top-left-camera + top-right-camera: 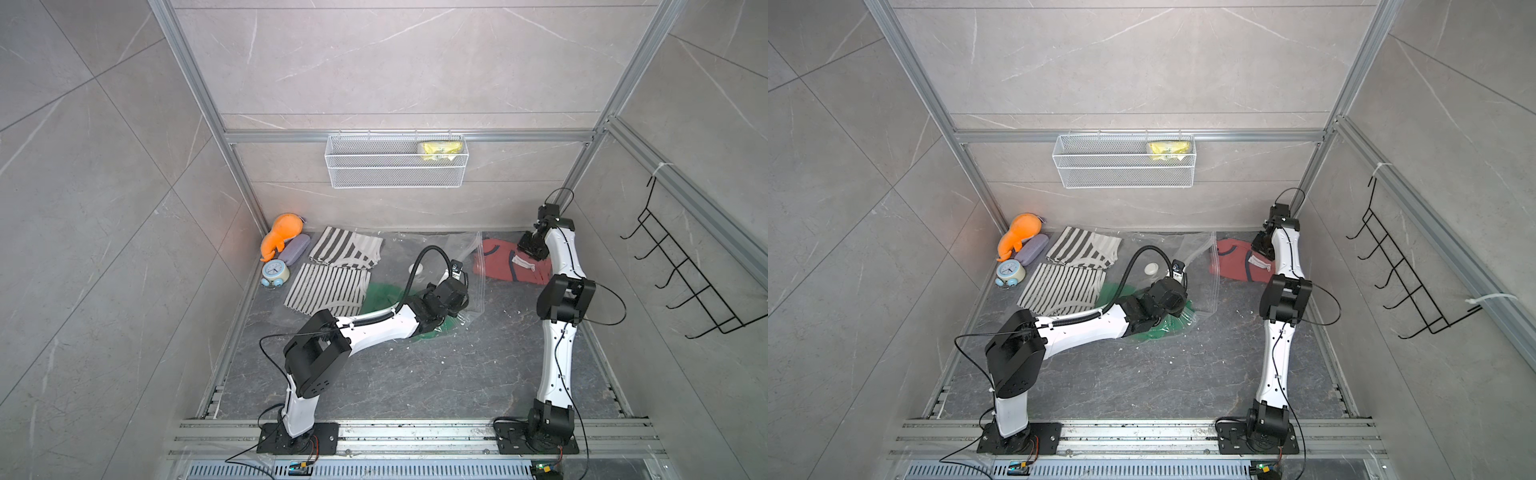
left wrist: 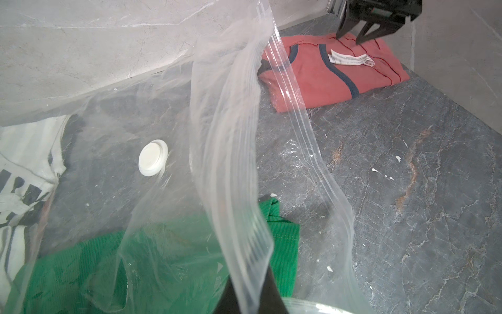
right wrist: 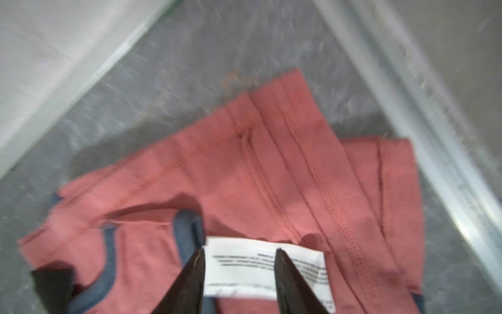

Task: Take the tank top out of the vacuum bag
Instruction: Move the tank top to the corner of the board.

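Vacuum bag (image 2: 225,122): zip ridges (image 2: 288,81), left wrist only

We are reading nothing: the white care label (image 3: 239,269) on the red tank top (image 3: 217,176), at one o'clock on the worktop (image 1: 415,374), is showing only blurred print.

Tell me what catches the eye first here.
The red tank top lies at the far right, the open right gripper poised over its label. In the middle the left gripper pinches up the clear bag, a green garment inside. An orange plush sits in the far left corner.
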